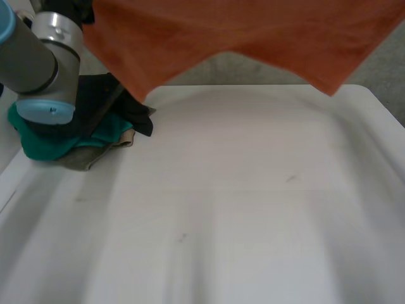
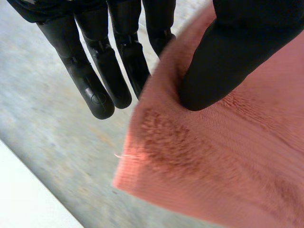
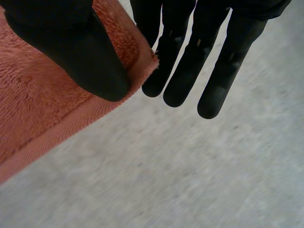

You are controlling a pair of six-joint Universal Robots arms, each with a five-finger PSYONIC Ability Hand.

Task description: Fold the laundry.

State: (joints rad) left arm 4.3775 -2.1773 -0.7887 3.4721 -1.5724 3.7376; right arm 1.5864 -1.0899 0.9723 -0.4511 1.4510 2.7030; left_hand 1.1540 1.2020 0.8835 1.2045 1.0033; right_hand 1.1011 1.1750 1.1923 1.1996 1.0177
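Head view: an orange towel (image 1: 253, 31) hangs spread in the air above the far edge of the white table (image 1: 240, 209). A pile of clothes (image 1: 82, 133), teal, black and beige, lies at the table's far left corner. In the wrist views, the left hand (image 2: 223, 61) pinches one towel corner between thumb and straight fingers, and the right hand (image 3: 80, 52) pinches another likewise.

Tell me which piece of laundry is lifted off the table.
The orange towel, pinched by the left hand and the right hand. The teal cloth, black cloth and beige cloth lie heaped on the table by the left arm.
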